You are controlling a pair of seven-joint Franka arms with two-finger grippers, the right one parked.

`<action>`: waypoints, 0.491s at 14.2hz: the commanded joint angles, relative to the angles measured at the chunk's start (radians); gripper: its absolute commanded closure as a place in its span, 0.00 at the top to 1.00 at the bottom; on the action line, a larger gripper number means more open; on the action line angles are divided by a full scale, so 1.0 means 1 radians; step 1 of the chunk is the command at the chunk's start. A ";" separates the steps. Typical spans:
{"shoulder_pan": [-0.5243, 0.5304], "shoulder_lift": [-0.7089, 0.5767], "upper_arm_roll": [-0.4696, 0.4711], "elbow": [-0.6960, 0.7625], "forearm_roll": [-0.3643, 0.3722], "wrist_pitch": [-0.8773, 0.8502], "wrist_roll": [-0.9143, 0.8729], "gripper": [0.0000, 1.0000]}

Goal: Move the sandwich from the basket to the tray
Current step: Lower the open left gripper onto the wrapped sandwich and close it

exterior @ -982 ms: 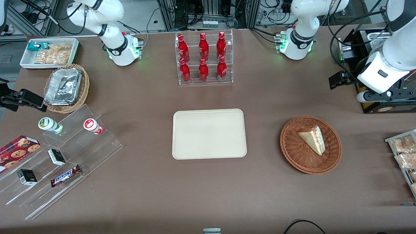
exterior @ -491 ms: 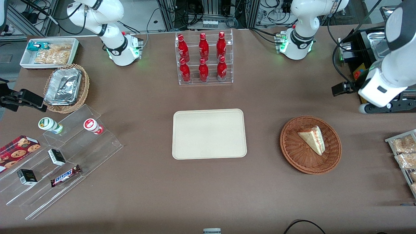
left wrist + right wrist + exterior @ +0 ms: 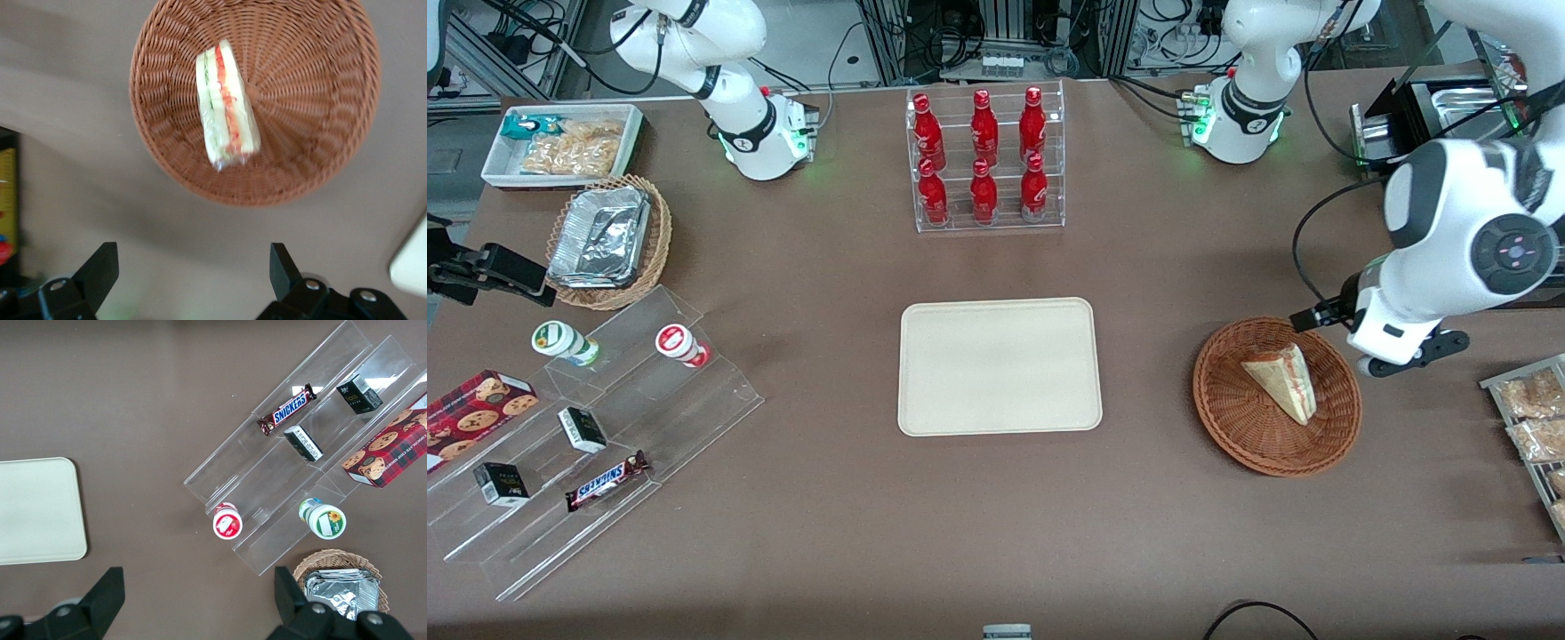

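Lying on its side in the basket (image 3: pixel 1276 397), the sandwich (image 3: pixel 1282 380) hasn't been lifted yet, so the whole job is left: grasp, carry, set down. It sits a bit off the bowl's centre, toward the rim farther from the front cam, cut edge w/ red and green filling facing up in the wrist view (image 3: pixel 226 107).

The hand (image 3: pixel 189 277) hovers above the desk (image 3: pixel 1156 267) just outside the basket rim, toward the working arm's end; fingers spread wide, holding nothing. Judging by that, it's at approach stage, not yet over the wedge.

Basket wall is low and sloped, so prob. no real block to coming down, tho the wedge is soft and film-wrapped — could squash or slip.

Tray (image 3: pixel 998 366) is bare, well apart from the basket toward the parked arm's end, w/ open desk between. Low rim, easy to clear. Bottle rack (image 3: pixel 985 158) stands farther from the cam, out of the path. Snack bags (image 3: pixel 1534 418) lie near the basket at the working arm's end.
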 commanded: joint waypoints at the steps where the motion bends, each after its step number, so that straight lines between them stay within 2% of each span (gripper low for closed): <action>1: 0.022 0.014 -0.009 -0.059 0.016 0.097 -0.141 1.00; 7: 0.036 0.115 -0.009 -0.122 0.016 0.350 -0.347 1.00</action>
